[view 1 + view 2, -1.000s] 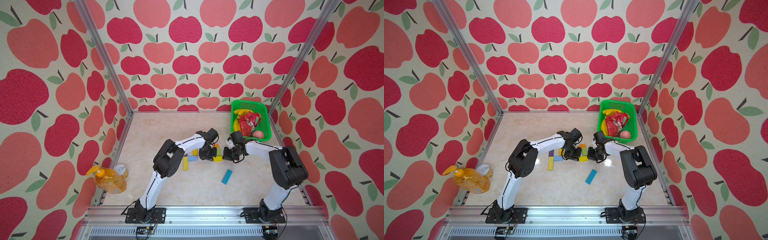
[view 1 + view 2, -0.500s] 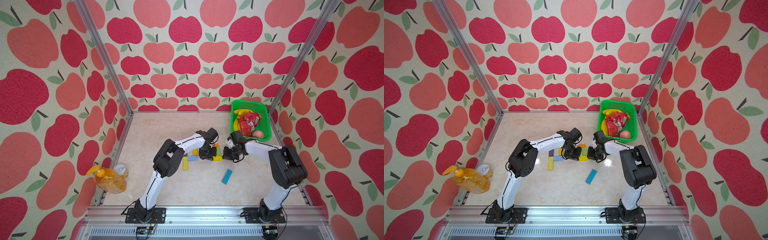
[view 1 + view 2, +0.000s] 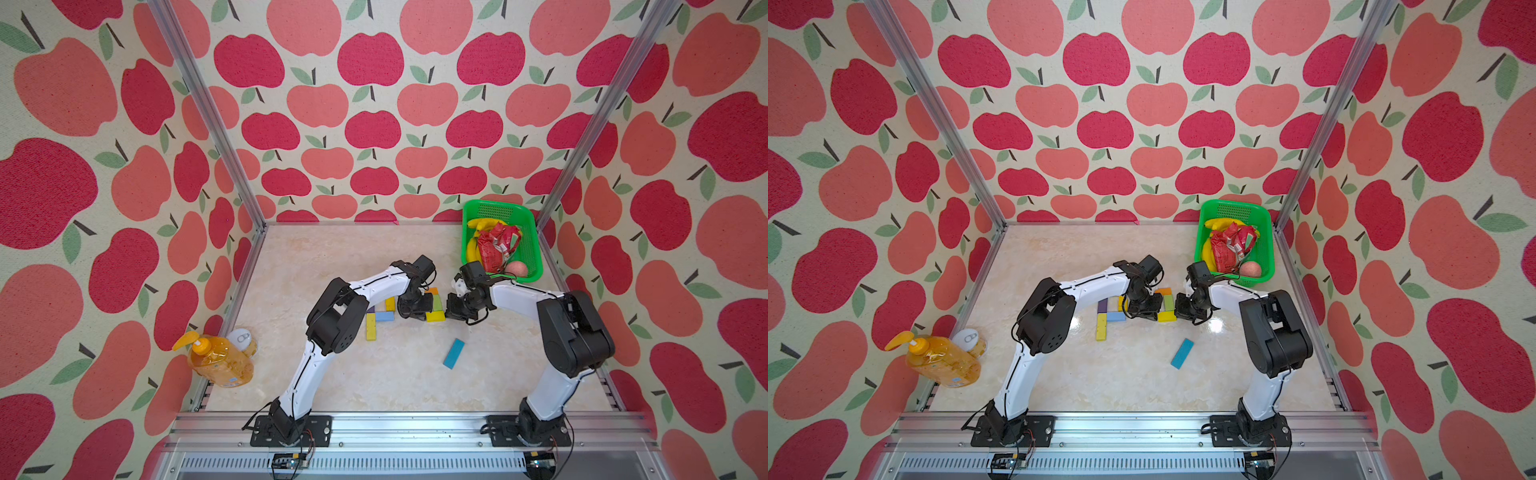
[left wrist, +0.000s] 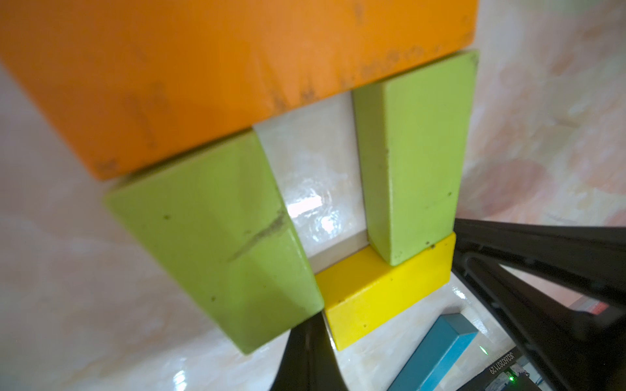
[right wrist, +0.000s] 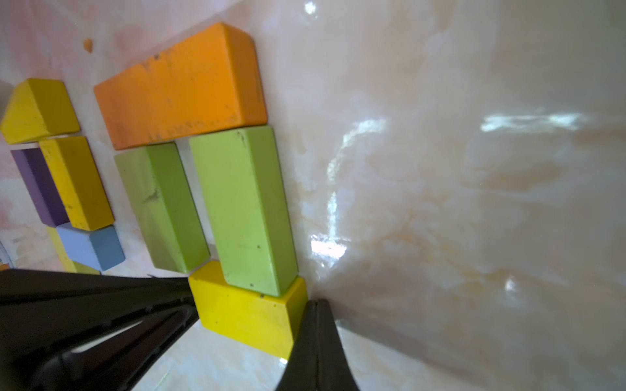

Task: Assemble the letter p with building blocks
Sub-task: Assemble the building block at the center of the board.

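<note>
Marble tabletop (image 5: 440, 203) is being worked: the yellow block (image 5: 244, 311), lying left-to-right, is being flanked by two closed, empty tips, left gripper (image 4: 305, 333) leftward, right gripper (image 5: 315, 315) rightward.

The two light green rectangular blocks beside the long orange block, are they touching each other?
Apart. The left wrist view shows a strip of bare tabletop running between the light green blocks along their whole length.
</note>
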Motion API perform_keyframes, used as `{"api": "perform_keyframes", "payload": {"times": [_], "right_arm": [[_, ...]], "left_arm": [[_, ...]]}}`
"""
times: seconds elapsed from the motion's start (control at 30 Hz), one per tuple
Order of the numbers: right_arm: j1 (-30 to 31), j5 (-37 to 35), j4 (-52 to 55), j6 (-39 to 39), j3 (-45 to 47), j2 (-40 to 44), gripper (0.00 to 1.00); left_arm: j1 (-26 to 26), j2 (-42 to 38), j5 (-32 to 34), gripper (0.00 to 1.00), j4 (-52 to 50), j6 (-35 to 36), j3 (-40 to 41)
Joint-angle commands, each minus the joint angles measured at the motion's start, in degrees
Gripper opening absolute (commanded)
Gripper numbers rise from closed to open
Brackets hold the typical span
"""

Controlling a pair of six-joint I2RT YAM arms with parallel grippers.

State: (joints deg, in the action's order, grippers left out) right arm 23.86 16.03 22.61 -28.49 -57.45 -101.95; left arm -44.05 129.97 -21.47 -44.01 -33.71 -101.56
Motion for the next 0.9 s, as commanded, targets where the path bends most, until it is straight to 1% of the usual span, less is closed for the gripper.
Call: {"api": "perform_keyframes", "payload": {"times": [0.0, 0.47, 0.73, 0.87], "right_arm": [[-0.12, -3.55, 5.05, 1.40, 0.96, -2.40, 0.00], [-0.79, -3.82, 5.95, 1.44, 0.69, -1.78, 0.00], [-1.18, -4.07, 6.22, 1.55, 0.67, -1.21, 0.00], [-1.45, -4.66, 6.35, 1.46, 0.85, -0.23, 0.00]], "left_arm": [[0.02, 2.48, 0.64, 0.00, 0.60, -0.71, -0.09], [0.50, 0.83, 3.36, 0.00, -0.19, -1.66, 0.90], [0.38, -1.74, 6.34, 0.00, -0.02, -2.15, 2.93], [0.15, -3.90, 6.45, 0.00, 1.56, -1.98, 4.70]]}}
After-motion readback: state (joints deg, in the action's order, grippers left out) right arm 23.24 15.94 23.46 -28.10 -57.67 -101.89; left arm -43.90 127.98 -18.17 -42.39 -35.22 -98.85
